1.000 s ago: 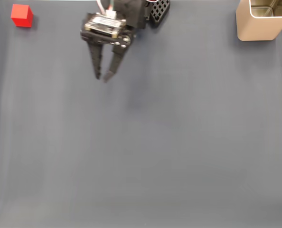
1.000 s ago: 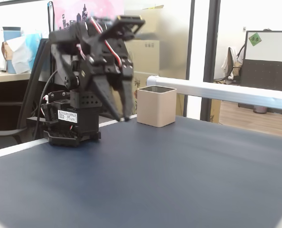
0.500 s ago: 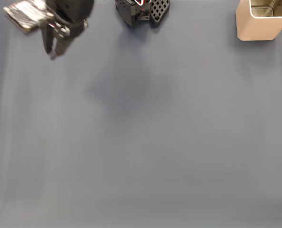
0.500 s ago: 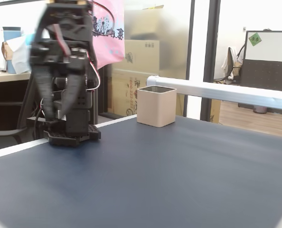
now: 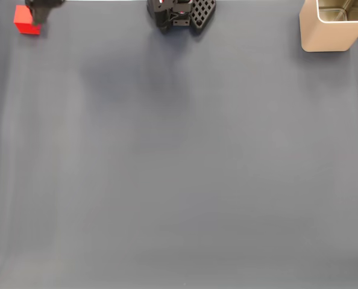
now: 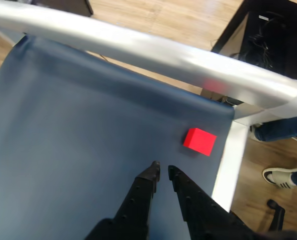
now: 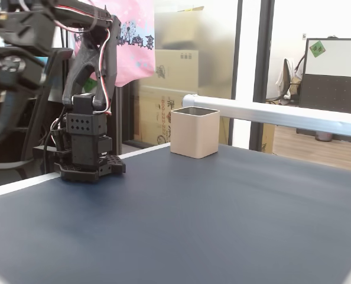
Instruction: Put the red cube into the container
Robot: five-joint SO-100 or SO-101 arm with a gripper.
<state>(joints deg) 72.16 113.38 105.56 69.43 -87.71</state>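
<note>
In the fixed view from above, the red cube [image 5: 26, 21] sits at the far left corner of the dark blue table [image 5: 179, 180]. In the wrist view, the pincer [image 6: 162, 170] hangs near it, almost closed and holding nothing. The container [image 5: 326, 31] stands far right.

Red cube [image 5: 26, 21] at the mat's [image 5: 179, 180] far-left corner in a fixed view, container [image 5: 332, 27] at the far-right corner, arm base [image 5: 180, 13] between them, gripper [image 6: 162, 172] just beside the cube.
</note>
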